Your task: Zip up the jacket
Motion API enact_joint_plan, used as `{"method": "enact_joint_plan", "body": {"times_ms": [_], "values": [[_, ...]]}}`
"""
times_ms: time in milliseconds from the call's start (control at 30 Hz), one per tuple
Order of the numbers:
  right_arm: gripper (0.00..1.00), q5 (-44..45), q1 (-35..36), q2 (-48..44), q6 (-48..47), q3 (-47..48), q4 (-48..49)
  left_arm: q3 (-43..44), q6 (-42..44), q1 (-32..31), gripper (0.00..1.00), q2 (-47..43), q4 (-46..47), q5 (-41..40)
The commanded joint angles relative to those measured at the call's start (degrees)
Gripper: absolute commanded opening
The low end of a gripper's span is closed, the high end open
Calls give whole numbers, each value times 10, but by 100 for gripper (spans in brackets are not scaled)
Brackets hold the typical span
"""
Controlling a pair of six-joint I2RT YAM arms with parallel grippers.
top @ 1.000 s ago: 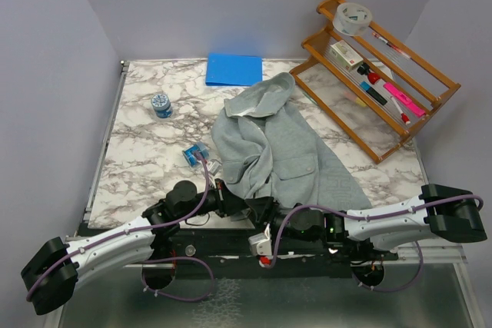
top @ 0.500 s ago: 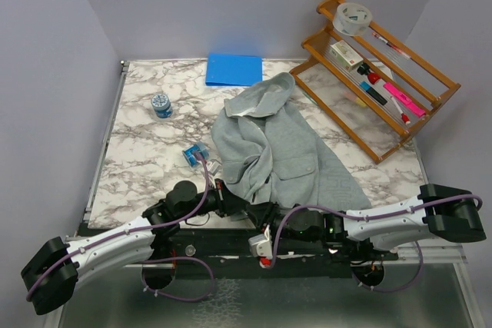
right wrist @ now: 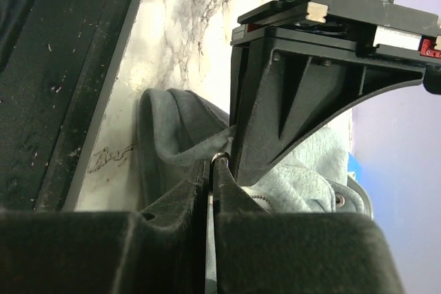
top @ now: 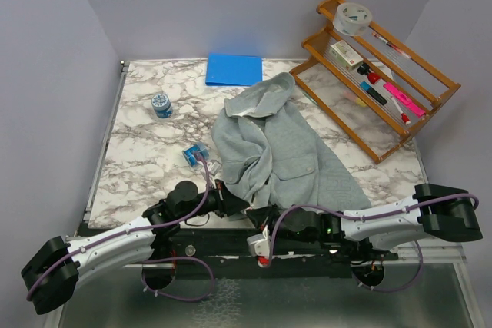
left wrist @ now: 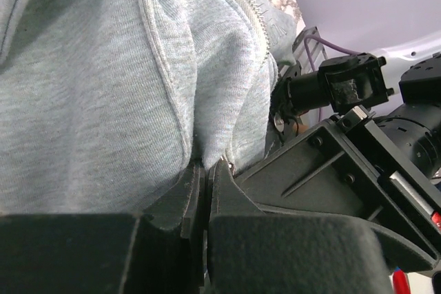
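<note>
The light grey-green jacket (top: pixel 277 144) lies spread on the marble table, hood towards the back. Both grippers meet at its near hem. My left gripper (top: pixel 240 205) is shut on the hem fabric (left wrist: pixel 172 87) beside the zipper teeth (left wrist: pixel 251 15); its tips (left wrist: pixel 205 167) pinch the fabric edge. My right gripper (top: pixel 260 214) is shut, with a small metal zipper pull ring (right wrist: pixel 219 158) showing at its tips and jacket fabric (right wrist: pixel 180 132) bunched just beyond. The left gripper's black body (right wrist: pixel 296 94) stands directly against the right fingertips.
A blue folder (top: pixel 234 69) lies at the back. A small round tin (top: pixel 161 104) and a small blue tub on its side lie to the left. A wooden rack (top: pixel 377 67) with pens and tape stands at the right. The table's near edge (right wrist: pixel 103 108) is beside the grippers.
The right arm has moved down slightly, and its gripper has closed. The left arm and the jacket look unchanged.
</note>
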Motion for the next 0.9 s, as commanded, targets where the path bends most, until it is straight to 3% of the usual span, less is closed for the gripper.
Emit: {"method": "enact_joint_plan", "body": {"times_ms": [0, 500, 867], "values": [[3, 1, 3, 1, 51, 6, -10, -3, 4, -2, 0, -1, 6, -4], [1, 58, 3, -28, 251, -29, 104, -9, 6, -1, 0, -3, 5, 0], [1, 131, -6, -47, 317, -45, 133, -12, 7, -1, 0, -6, 5, 4]]}}
